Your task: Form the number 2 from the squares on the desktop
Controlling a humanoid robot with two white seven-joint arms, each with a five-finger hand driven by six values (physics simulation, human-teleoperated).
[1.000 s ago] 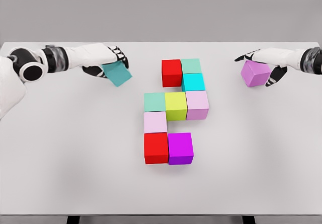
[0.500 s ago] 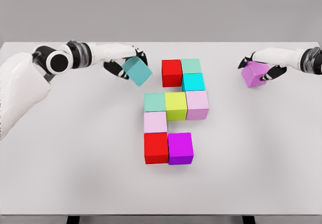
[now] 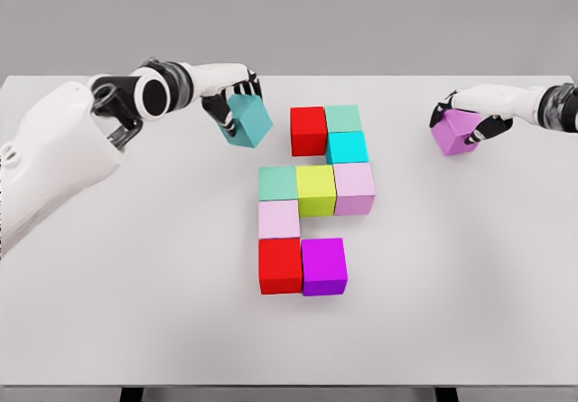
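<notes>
Teal cube (image 3: 248,119) pinched in left hand (image 3: 228,102), tilted, just left of red top cube (image 3: 308,130); careless set-down could knock it. Right hand (image 3: 470,117) grips violet cube (image 3: 454,133).

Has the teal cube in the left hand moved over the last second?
Yes. The teal cube, held by the left hand, has moved rightward, closing on the stationary red cube at the figure's top.
</notes>
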